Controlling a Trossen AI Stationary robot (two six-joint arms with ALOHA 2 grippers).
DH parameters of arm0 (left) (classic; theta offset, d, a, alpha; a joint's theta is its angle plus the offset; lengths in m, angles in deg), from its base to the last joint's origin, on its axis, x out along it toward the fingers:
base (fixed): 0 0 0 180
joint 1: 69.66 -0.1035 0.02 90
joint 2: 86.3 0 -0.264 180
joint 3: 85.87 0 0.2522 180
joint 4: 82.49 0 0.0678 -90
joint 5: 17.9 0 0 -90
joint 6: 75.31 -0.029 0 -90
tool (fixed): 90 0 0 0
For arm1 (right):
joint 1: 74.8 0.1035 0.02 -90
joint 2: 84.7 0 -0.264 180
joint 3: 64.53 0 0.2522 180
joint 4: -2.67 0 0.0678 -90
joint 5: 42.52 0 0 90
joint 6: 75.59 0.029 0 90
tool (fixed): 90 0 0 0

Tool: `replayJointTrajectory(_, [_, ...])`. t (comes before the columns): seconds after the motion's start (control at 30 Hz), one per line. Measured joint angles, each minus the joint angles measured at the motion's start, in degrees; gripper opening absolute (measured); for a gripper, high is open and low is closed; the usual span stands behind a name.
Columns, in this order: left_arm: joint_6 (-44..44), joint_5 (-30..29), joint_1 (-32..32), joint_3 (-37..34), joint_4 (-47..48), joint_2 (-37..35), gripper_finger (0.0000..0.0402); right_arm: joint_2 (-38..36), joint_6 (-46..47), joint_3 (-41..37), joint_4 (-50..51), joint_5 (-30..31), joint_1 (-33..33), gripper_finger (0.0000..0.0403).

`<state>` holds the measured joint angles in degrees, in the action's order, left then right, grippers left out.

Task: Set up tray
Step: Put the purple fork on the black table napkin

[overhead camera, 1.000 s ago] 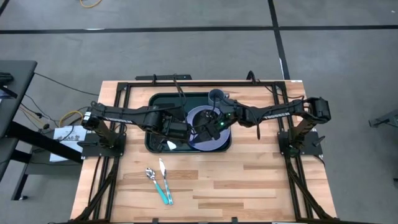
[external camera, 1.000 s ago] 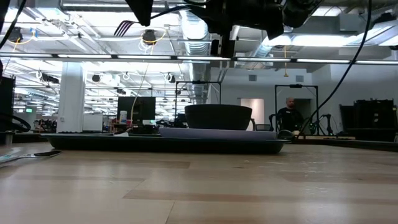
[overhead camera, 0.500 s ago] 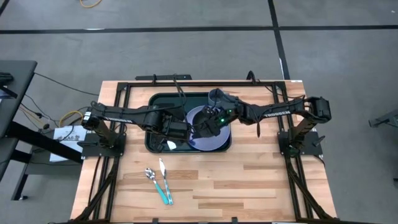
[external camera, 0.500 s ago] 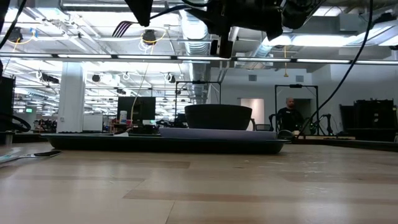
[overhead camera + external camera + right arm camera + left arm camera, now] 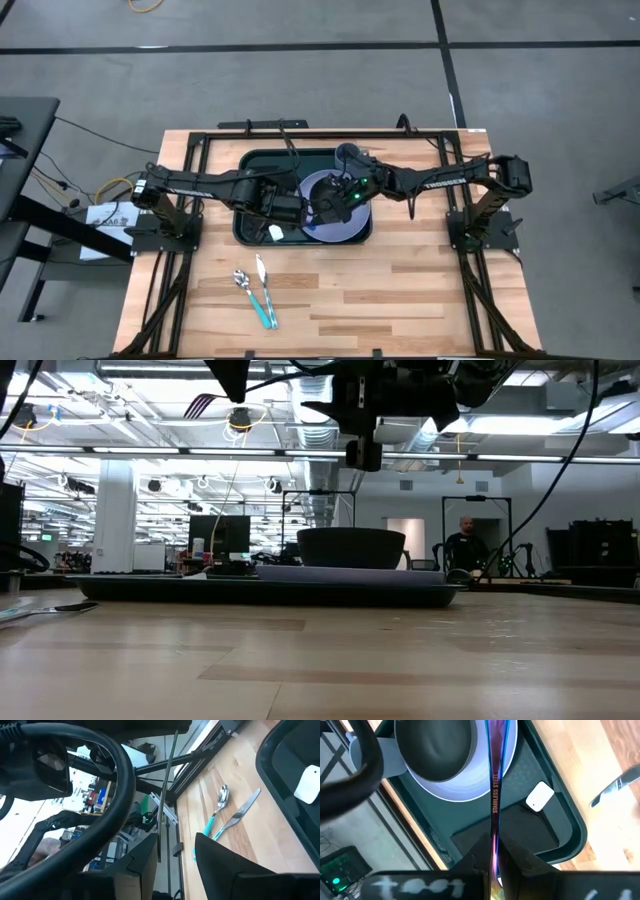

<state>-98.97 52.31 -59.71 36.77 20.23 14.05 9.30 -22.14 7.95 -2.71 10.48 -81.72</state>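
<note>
Over the table's tray (image 5: 252,190) — left claw (image 5: 495,865) pinches utensil (image 5: 496,795), right claw (image 5: 175,852) spread.

The high view looks straight down from well above the large dark green rectangular plastic tray (image 5: 255,222), taking in the whole table. The low view sits at tabletop level, facing the tray (image 5: 150,588) edge-on toward the room behind. The left wrist view hangs close above the tray (image 5: 555,815); the right wrist view looks past the tray's corner (image 5: 280,780).
</note>
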Motion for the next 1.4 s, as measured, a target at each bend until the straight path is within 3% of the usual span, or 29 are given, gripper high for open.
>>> replayJointTrajectory(0.3, [-1.59, -0.06, 0.00, 0.00, -3.02, 0.00, 0.0000, 0.00, 0.04, 0.00, -0.22, -0.66, 0.04, 0.0113])
replayJointTrajectory(0.63, [-2.21, -0.55, -0.04, 0.00, -3.25, 0.00, 0.0000, 0.00, -0.17, 0.00, -0.70, -1.10, 0.09, 0.0009])
replayJointTrajectory(1.03, [-1.58, -4.40, -0.76, 0.00, -3.35, 0.00, 0.0001, 0.02, 0.57, -0.09, -3.18, -1.95, 0.01, 0.0002])
replayJointTrajectory(1.4, [2.97, -8.10, -1.40, 0.00, -2.70, 0.00, 0.0042, 0.02, 1.60, -0.07, -3.82, 0.47, -0.33, 0.0001])
